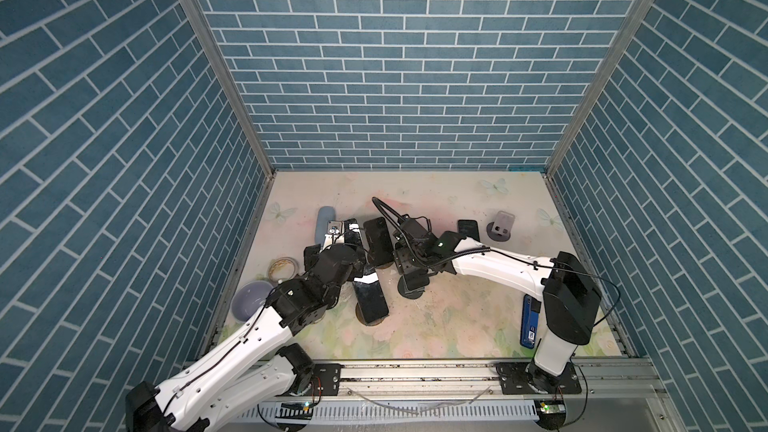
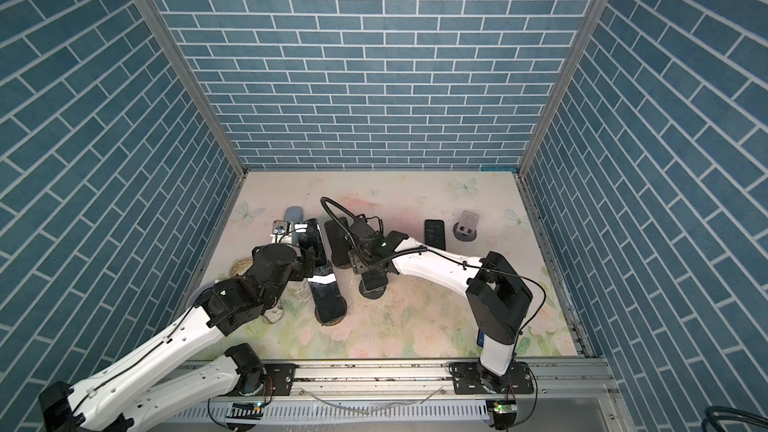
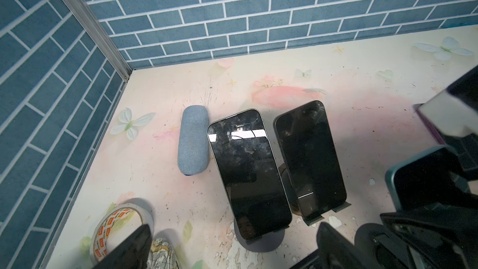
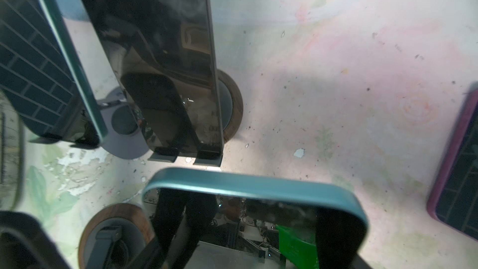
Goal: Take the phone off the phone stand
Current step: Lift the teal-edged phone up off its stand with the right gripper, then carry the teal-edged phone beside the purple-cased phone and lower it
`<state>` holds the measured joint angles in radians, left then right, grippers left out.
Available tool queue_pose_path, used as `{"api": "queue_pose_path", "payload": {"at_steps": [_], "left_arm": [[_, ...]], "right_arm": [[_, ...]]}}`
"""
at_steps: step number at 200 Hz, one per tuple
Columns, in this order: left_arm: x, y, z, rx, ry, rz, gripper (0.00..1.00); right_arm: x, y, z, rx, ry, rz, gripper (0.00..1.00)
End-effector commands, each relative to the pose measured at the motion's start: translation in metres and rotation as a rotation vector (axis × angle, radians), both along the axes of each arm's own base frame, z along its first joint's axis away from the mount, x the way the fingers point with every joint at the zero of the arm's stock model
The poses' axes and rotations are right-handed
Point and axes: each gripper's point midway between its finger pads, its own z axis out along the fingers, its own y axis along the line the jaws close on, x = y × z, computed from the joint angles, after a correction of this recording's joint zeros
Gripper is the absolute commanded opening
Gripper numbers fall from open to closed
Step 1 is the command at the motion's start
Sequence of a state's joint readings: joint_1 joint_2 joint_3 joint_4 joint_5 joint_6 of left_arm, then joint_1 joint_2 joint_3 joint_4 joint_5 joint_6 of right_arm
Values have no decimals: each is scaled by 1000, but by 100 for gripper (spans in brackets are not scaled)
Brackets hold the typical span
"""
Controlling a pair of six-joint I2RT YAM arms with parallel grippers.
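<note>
**Right gripper [image 1: 409, 274] at the teal phone [image 4: 254, 194], hold unproven**

In both top views the right gripper hangs straight over a phone stand [image 1: 410, 292], hiding the teal phone beneath it. Toward the left arm stand three propped phones: a glossy phone [image 1: 353, 236], a dark phone [image 1: 377, 238] and a front phone [image 1: 370, 301]. On its other side are one flat phone [image 1: 468, 231] and one empty stand [image 1: 501, 228]. A blue slab [image 1: 530, 322] by the right arm's base may be a sixth phone. I judge five stands in all.

Left wrist view: the left gripper [image 3: 232, 226] stands wide apart, holding nothing, just short of the glossy and dark phones. One grey case [image 3: 192, 141] and one tape roll [image 3: 119, 226] lie beside it.

Right wrist view: the teal phone's top edge lies right under the right gripper. Whether the jaws pinch it, or whether its foot still sits in the cradle, I cannot tell. A loose hold on slick glass would let it slip. A slanted pull could drag the stand along or topple the close neighbours.
</note>
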<state>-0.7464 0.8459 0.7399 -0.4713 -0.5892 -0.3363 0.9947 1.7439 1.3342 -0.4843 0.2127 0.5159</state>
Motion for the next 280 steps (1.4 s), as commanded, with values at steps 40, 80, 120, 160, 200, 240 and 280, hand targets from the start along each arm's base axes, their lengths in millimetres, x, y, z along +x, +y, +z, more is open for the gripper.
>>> {"api": "queue_pose_path", "payload": {"at_steps": [40,80,120,160,200,240,280], "left_arm": [[7,-7,5,6,1,-11,100],[11,-12,5,8,5,-24,100],[14,-18,5,7,6,-38,100],[19,-26,3,9,21,-54,100],[21,-32,-2,4,40,-70,100],[22,-35,-5,7,51,-74,100],[23,-35,-1,-4,33,-73,100]], "right_arm": [[33,-23,63,163,-90,-78,53],[52,-56,59,144,-91,-153,53],[64,-86,36,106,-51,-221,53],[71,-97,3,91,9,-253,53],[76,-98,-31,63,70,-256,53],[84,-100,-55,46,113,-262,53],[96,-104,-67,17,128,-259,54]]}}
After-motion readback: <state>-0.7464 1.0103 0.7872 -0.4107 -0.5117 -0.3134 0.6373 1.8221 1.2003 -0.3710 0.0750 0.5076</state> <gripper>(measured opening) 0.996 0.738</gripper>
